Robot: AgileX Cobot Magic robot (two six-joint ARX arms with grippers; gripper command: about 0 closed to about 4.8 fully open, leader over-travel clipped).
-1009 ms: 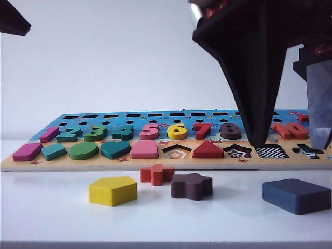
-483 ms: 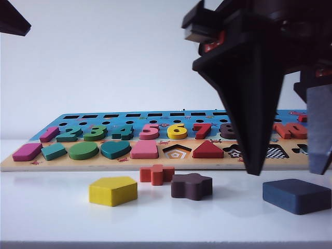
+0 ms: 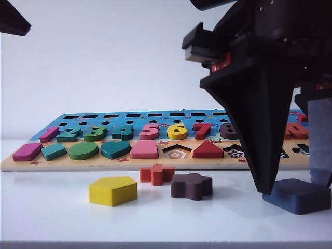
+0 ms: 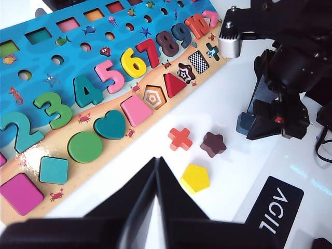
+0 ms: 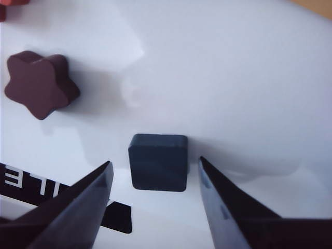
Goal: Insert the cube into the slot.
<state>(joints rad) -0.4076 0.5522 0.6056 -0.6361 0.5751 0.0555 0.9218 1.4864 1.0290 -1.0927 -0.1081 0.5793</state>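
- looking across my three cameras, my left wrist view takes in most of the puzzle board point(image 4: 62, 67), and there the slot point(image 4: 197, 61) shows its checkered floor, bare, between the star recess point(image 4: 184, 73) and the cross recess point(image 4: 212, 51).
- in the exterior view my right arm blocks most of that slot, so i can see only a corner of it from there.
- my right wrist view alone shows the cube point(image 5: 158, 162) from above, a dark blue square with rounded corners lying flat on the white table point(image 5: 233, 78).
- my right gripper point(image 5: 155, 179) hangs over the cube with its jaws spread wider than the block, one finger on either side and a strip of table showing between each finger and the block; it has hold of nothing.
- in the exterior view one right fingertip point(image 3: 267, 189) comes down just beside the cube point(image 3: 297, 195); whether it touches the table i cannot tell.
- my left gripper point(image 4: 157, 163) is held above the table near the board's front edge, well apart from the cube point(image 4: 244, 124), its fingers pressed together to a point with nothing between them.
- the cube sits in front of the board, off to the side of the brown star block point(image 5: 41, 83), the red cross block point(image 3: 156, 174) and the yellow pentagon block point(image 3: 113, 190).
- being square, it has no long axis; two of its edges run roughly alongside my right fingers.
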